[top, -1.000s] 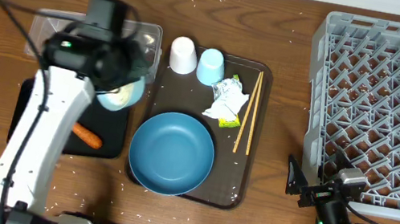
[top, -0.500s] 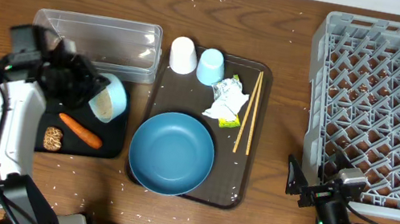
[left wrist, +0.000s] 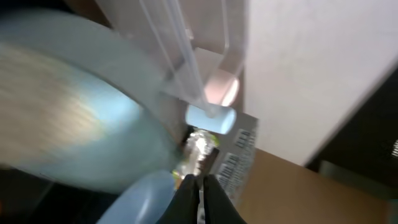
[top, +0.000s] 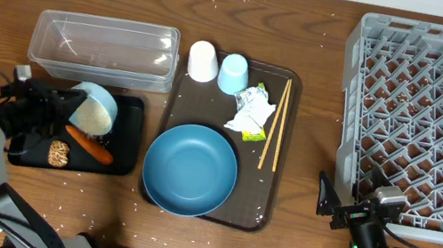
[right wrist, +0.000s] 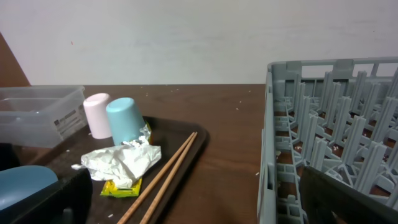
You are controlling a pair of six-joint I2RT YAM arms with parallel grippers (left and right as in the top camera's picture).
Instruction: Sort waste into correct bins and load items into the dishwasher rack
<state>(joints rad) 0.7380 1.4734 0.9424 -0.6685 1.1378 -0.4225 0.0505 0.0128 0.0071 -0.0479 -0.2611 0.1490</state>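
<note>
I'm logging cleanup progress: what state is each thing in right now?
bowl, tipped sideways over the black tray, rice inside.
left gripper, jaws shut on the bowl.
right gripper, jaws open, empty.
tub, looks empty.
black tray, holding carrot and brown lump.
plate, upright, empty.
white cup, upside down.
blue cup, upside down.
wrapper, crumpled.
rack, no dishes in it.

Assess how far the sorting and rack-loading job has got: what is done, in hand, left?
Done: the carrot and brown lump lie in the black tray. In hand: the left gripper holds the bowl tipped over that tray, rice seemingly inside. Left: the wrapper, plate, white cup, blue cup and chopsticks sit on the brown tray; the rack holds no dishes.
</note>
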